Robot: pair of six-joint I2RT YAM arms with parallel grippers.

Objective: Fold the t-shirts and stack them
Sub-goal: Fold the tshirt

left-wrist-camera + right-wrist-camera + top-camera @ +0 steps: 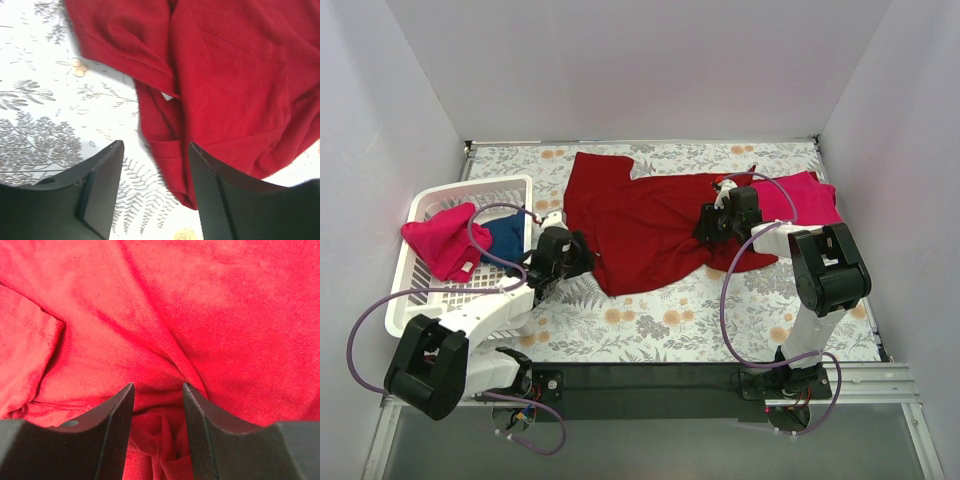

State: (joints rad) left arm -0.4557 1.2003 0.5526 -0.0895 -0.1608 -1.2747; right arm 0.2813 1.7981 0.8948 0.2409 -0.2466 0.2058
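Observation:
A large dark red t-shirt (640, 220) lies spread and rumpled on the flowered table. My left gripper (582, 258) is at the shirt's near left corner. In the left wrist view it (155, 146) is open and the shirt's corner (172, 165) lies on the table between the jaws. My right gripper (705, 222) is on the shirt's right side. In the right wrist view it (158, 385) is part open around a bunched fold of the dark red cloth (160, 435). A pinkish-red shirt (800, 198) lies at the right. Another pinkish-red shirt (440, 240) and a navy one (505, 238) are in the basket.
A white slatted basket (420, 205) stands at the left edge of the table (660, 320). White walls close in the back and both sides. Purple cables loop from both arms.

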